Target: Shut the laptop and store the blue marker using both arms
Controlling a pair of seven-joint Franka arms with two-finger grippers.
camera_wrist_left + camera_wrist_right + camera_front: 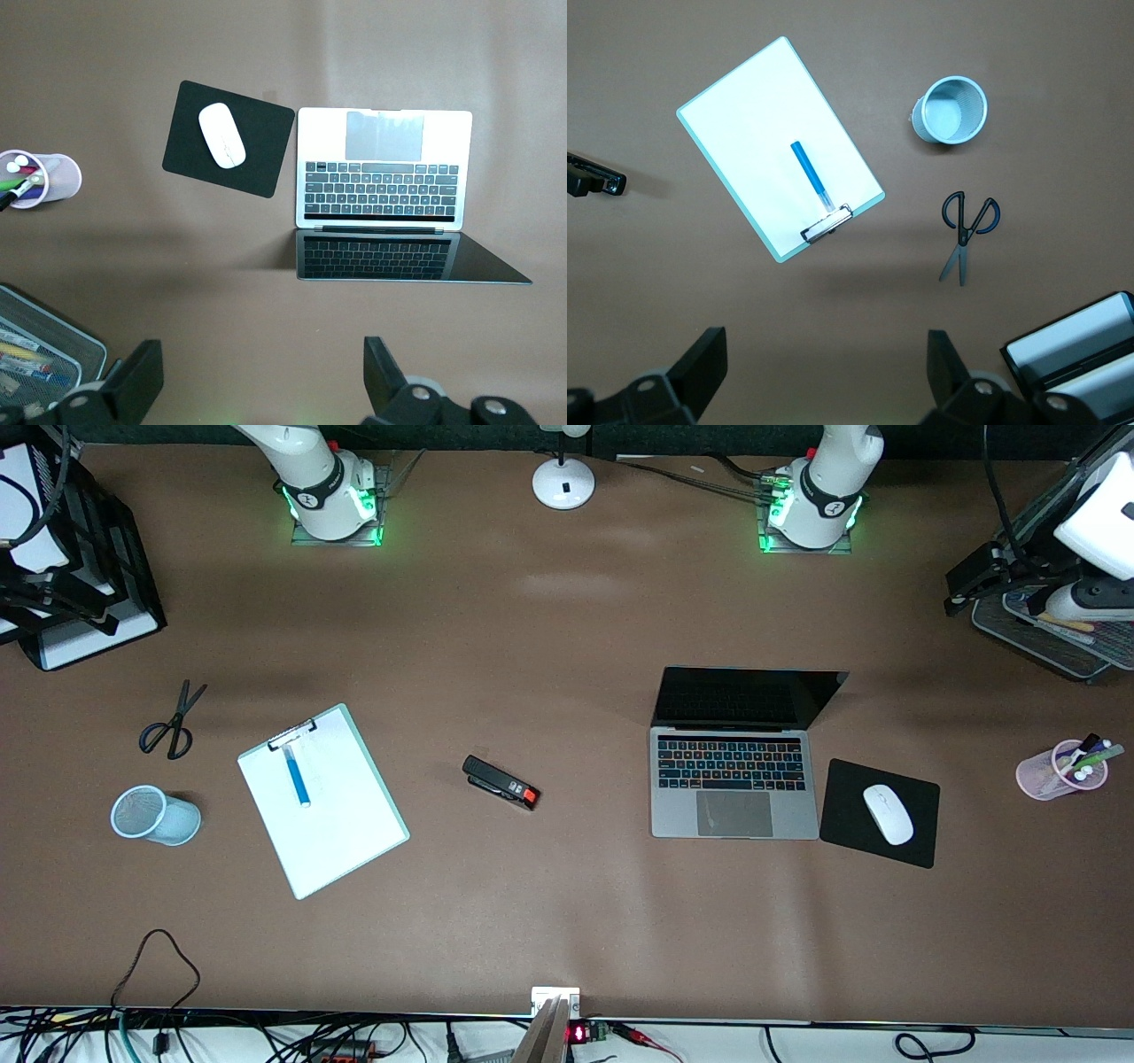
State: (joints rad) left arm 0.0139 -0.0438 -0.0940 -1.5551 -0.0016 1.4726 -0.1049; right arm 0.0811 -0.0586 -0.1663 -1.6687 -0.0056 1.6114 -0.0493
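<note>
While both jaws stand wide, stapler (500,781) lies between clipboard (323,801) and laptop (733,771).

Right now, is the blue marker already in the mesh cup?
No, the blue marker lies on the clipboard, apart from the mesh cup beside it.

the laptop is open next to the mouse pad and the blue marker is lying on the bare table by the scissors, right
Not quite. The laptop is open beside the mouse pad, but the blue marker lies on the paper of the clipboard, apart from the scissors. The front view shows it.
</note>
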